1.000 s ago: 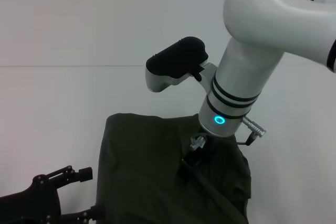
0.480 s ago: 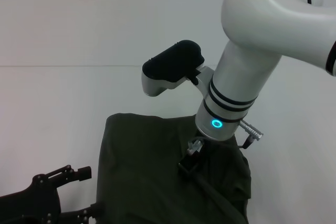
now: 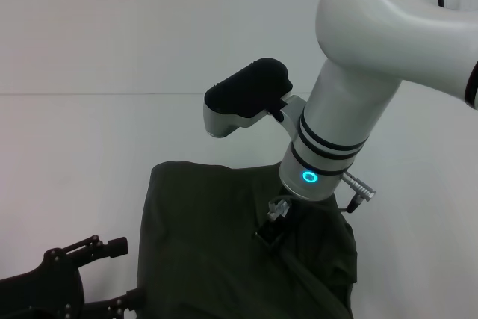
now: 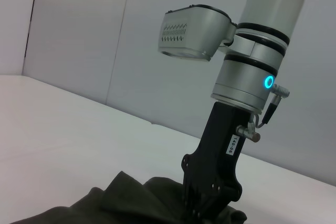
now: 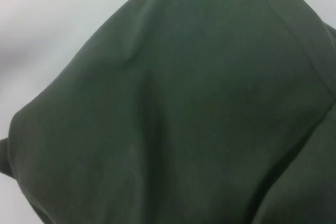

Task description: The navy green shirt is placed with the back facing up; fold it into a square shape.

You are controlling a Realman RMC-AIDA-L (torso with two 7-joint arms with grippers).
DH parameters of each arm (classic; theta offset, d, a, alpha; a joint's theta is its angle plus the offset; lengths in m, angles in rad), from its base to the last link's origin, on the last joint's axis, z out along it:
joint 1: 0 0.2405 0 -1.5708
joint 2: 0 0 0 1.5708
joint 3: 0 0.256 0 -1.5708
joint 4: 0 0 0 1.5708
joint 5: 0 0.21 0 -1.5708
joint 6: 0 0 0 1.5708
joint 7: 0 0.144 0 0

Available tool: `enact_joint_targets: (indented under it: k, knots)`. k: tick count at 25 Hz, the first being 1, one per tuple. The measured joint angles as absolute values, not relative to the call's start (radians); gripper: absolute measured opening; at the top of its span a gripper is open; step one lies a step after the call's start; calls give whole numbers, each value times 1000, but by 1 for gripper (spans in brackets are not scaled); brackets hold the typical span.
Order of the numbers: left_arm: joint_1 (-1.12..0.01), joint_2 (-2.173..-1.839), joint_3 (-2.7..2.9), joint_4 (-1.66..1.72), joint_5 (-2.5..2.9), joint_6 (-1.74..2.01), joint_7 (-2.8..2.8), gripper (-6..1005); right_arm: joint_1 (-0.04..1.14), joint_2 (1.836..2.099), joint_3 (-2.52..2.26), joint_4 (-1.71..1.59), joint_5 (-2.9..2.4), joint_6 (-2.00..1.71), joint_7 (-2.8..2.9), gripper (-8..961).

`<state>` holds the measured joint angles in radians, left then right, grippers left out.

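Note:
The navy green shirt (image 3: pixel 202 244) lies in a folded, rumpled heap on the white table at the near middle. It fills the right wrist view (image 5: pixel 184 108), and its near edge shows low in the left wrist view (image 4: pixel 131 203). My right gripper (image 3: pixel 270 235) points straight down and presses into the shirt's right part, its tip buried in the fabric. The left wrist view shows its black body (image 4: pixel 207 203) sunk into the cloth. A ridge of fabric runs from it toward the near right. My left gripper (image 3: pixel 123 274) is open and empty, just left of the shirt's near left edge.
The white table (image 3: pixel 89 147) stretches left of and behind the shirt to a far edge against a pale wall. My right arm's white wrist with its camera housing (image 3: pixel 246 98) hangs above the shirt's far side.
My right wrist has shifted slightly to the left over the shirt. My left gripper has barely moved. The shirt's outline is almost the same.

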<state>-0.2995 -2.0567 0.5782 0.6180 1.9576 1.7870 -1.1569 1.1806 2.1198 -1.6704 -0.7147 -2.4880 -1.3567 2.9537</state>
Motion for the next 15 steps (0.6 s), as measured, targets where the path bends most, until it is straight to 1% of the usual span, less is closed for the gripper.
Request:
enact_joint_targets:
  k: [4,6,7,15]
  knots:
    - [-298,-2057,578,618,1957,1787,-1158,887,1167,2117,-1669,-727,-2487,-1357,2956,44]
    - [-296,-2057,578,618,1957,1791,-1160,887,1110,2112,-1661,-794,-2485,-1360,2970,35]
    - [-295,-2057,578,618,1957,1793,-1161,887,1110,2112,-1661,-794,-2485,-1360,2970,34]
    - [-293,-2052,578,618,1958,1799,-1173,888,892,2105,-1612,-1029,-2445,-1379,3007,31]
